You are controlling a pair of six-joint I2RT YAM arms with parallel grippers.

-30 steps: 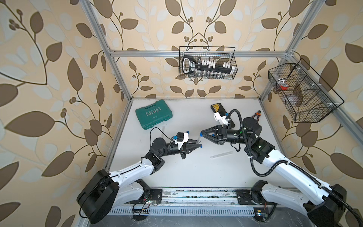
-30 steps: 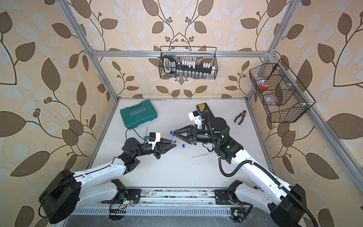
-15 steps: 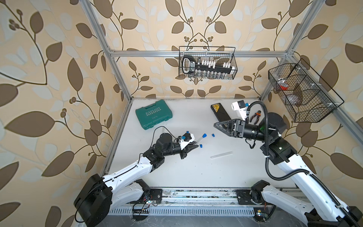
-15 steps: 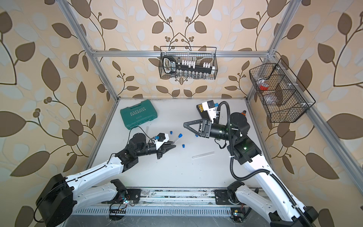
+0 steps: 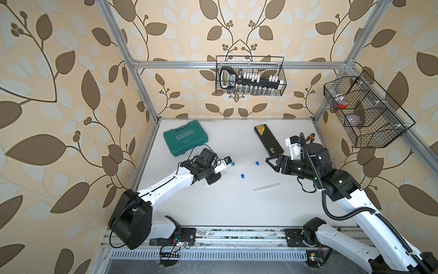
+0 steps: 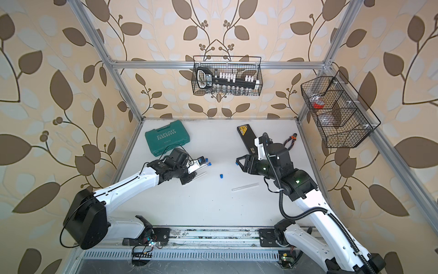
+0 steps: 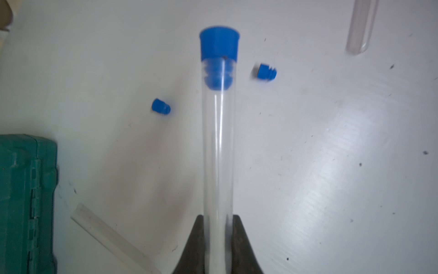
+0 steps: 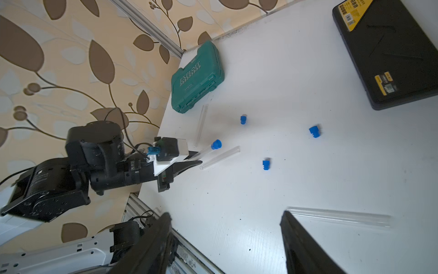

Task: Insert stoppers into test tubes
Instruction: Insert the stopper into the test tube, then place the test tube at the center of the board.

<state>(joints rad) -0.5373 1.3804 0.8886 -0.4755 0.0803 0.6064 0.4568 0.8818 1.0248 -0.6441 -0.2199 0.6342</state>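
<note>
The green case (image 5: 186, 138) is carrying the word "EXPLOIT" on its lid; the yellow labels (image 8: 385, 84) on the black case (image 8: 391, 47) are showing unreadable print.

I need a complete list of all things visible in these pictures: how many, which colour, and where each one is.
held test tube: one, clear, between the left jaws.
loose test tubes: three, clear, lying on the table.
fitted stopper: one, blue, in the held tube's mouth.
loose stoppers: three, blue, scattered mid-table.
tool case: one, green, far left of the table.
flat case: one, black, far side, right of centre.
pliers: one, dark with orange, far right edge.
wire baskets: two, black, hung above the table, at the back and at the right.
table: one, white, under everything.
left gripper: one, black, jaws shut on the held test tube.
right gripper: one, black, jaws open and empty.
</note>
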